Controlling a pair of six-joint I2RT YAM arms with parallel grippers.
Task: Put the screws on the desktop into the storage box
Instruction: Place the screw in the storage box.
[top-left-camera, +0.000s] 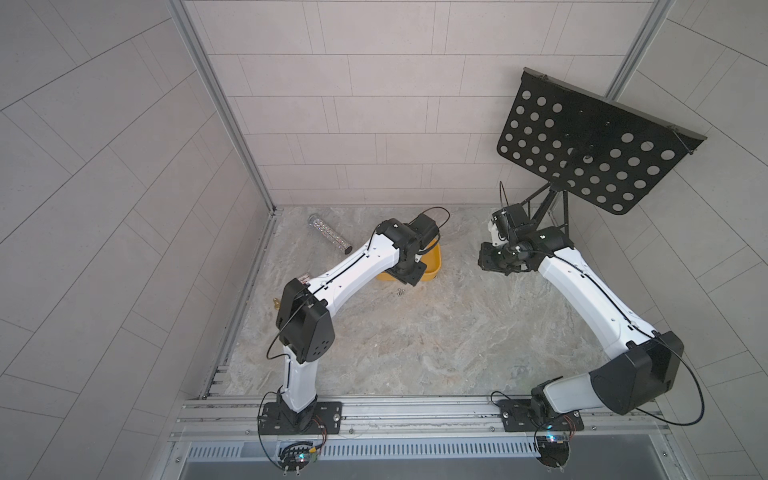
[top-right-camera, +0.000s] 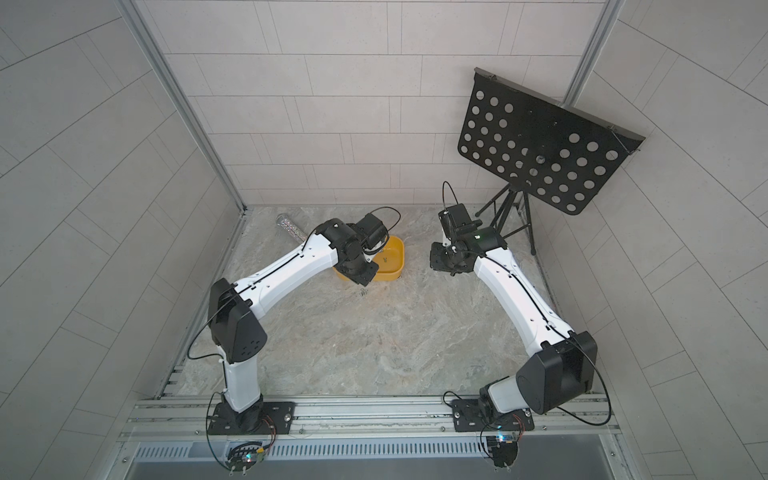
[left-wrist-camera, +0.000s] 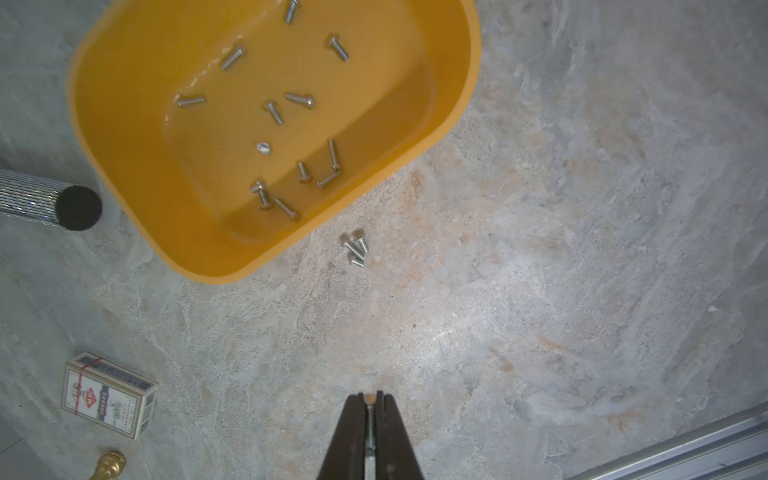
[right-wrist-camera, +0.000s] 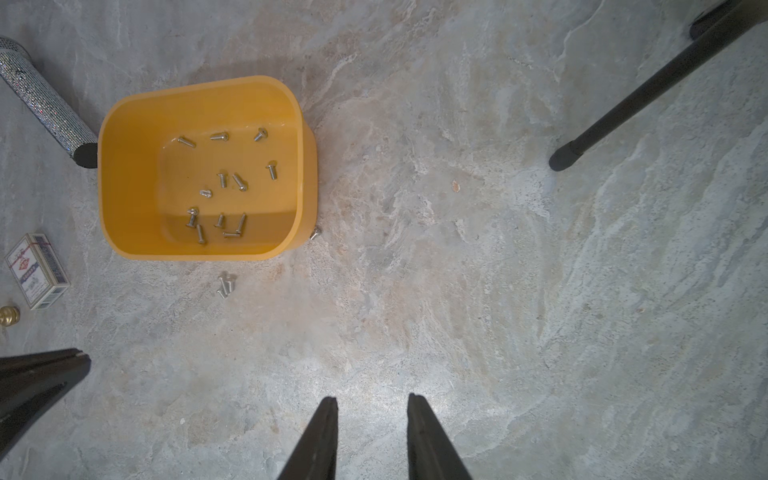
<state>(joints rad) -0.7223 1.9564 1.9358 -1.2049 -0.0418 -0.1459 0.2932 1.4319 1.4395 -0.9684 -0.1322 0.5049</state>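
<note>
Evidently mid-delivery, the left fingers (left-wrist-camera: 351, 436) are pinched shut on one screw (left-wrist-camera: 369, 400), held above the tabletop (left-wrist-camera: 540, 270) near the yellow storage box (left-wrist-camera: 120, 124), while a small cluster of screws (left-wrist-camera: 355, 249) waits just beside it and the right fingers (right-wrist-camera: 322, 436) hang apart, empty.

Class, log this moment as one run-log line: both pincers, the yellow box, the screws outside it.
left pincer: shut on screw | right pincer: open, empty | storage box: boxed screws scattered inside | desktop: screw cluster beside box
</note>
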